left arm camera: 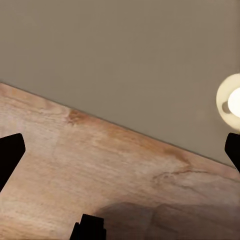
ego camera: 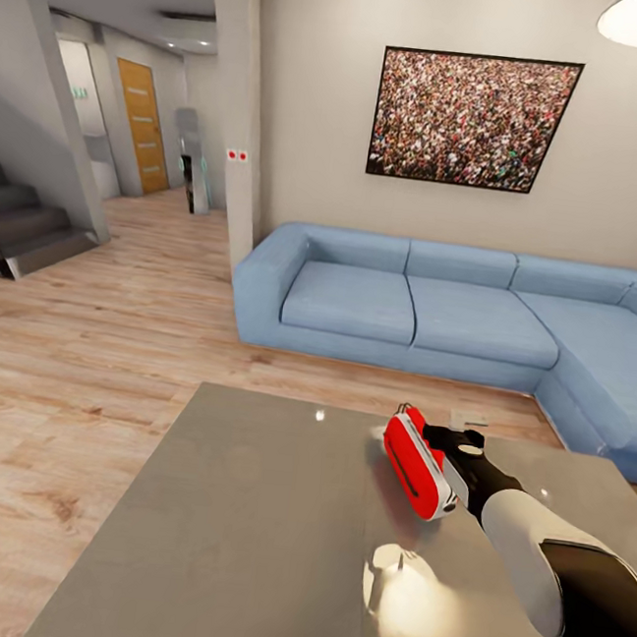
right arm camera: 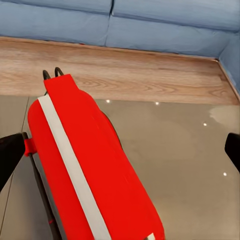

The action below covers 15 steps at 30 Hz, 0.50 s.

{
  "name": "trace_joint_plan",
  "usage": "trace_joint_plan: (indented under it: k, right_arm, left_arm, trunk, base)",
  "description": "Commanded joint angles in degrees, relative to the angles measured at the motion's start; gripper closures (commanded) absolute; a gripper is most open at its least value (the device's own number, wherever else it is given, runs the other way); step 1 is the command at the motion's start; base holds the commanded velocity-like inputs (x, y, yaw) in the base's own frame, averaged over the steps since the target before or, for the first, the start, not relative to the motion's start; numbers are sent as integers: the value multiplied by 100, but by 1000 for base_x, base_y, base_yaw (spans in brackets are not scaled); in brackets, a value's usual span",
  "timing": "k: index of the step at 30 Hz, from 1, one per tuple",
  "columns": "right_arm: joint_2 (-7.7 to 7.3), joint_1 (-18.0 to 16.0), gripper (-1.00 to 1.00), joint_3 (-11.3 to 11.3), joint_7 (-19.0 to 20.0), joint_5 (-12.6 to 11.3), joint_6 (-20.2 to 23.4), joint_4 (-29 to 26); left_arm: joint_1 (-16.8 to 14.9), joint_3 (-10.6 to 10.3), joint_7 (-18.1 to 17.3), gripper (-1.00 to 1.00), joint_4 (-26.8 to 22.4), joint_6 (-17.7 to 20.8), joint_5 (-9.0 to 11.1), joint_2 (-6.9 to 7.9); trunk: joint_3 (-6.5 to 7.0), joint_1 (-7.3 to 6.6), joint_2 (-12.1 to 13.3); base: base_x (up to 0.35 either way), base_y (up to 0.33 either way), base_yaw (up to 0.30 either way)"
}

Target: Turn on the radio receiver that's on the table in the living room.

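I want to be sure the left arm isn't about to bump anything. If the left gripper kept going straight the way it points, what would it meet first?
Judging by the left wrist view, the left gripper points down at the light wood floor beside the edge of the table. The floor would likely come first, though depth is unclear.

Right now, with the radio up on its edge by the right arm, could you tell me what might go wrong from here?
1. The radio receiver stands tilted on its narrow edge on the glossy table; a nudge from the right end effector could tip it or make it slide.
2. The right wrist view shows the fingers spread wide and not clamping it, so pressing the switch may just push it away.
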Motion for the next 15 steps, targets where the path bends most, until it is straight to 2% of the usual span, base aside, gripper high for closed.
trace_joint_plan:
  k: [1,15]
  right_arm:
    - [0,0,-100,0,2,1,-2,0]
    - [0,0,-100,16,4,4,-12,0]
  left_arm:
    - [0,0,0,-100,0,0,0,0]
    - [0,0,0,-100,0,0,-7,0]
  trunk:
    - [-10,0,0]
    - [-144,0,0]
  base:
    - [0,0,0]
    - [0,0,0]
